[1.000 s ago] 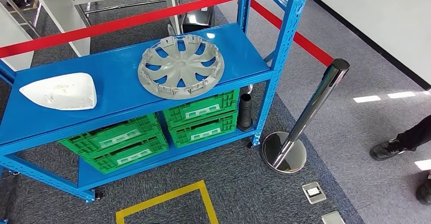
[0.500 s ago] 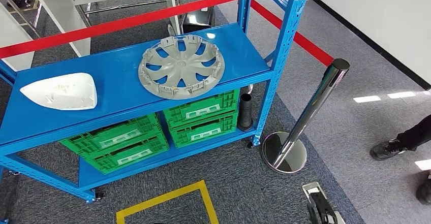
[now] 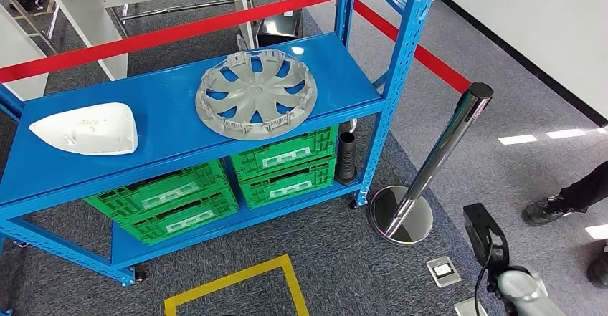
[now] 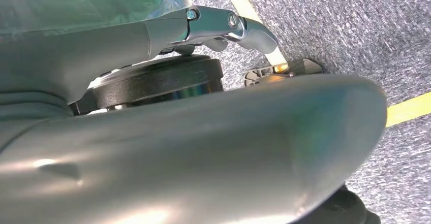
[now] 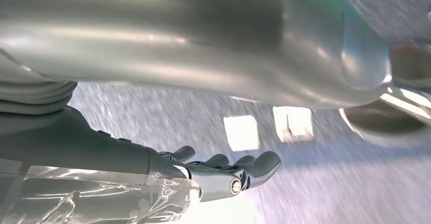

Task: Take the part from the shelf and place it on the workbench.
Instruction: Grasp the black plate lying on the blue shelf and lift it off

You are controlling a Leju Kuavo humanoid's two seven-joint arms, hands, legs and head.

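At the left of the head view I see a white curved cover [image 3: 86,129] lying on the top board of the blue shelf [image 3: 165,97]. Just right of centre on the same board sits the grey wheel cover [image 3: 256,94], face down, ribs up, well apart from the white piece. I judge one of these two is the part to take; the task sentence does not say which. Below them, green crates [image 3: 215,190] fill the lower board. A yellow floor marking [image 3: 236,284] shows at the bottom centre.

Further right, a chrome post [image 3: 430,165] carries a red belt [image 3: 172,33] that runs behind the shelf. At the lower right corner my right hand [image 3: 487,237] rises into the head view, dark, near the post's base and far from the shelf. In the right wrist view its fingers [image 5: 244,168] lie stretched out side by side, holding nothing. My left hand [image 4: 223,28] appears in the left wrist view beside the robot's body, over carpet; I cannot tell how far its fingers are spread.

To do this reach well, I would bring the right arm up and inward, keeping wide of the post and the blue upright [image 3: 401,65], and approach the wheel cover from its near rim. It looks broad and light, so a rim grip with the fingers hooked under the edge seems safer than pressing down. A person's shoe [image 3: 548,210] shows at the far right.
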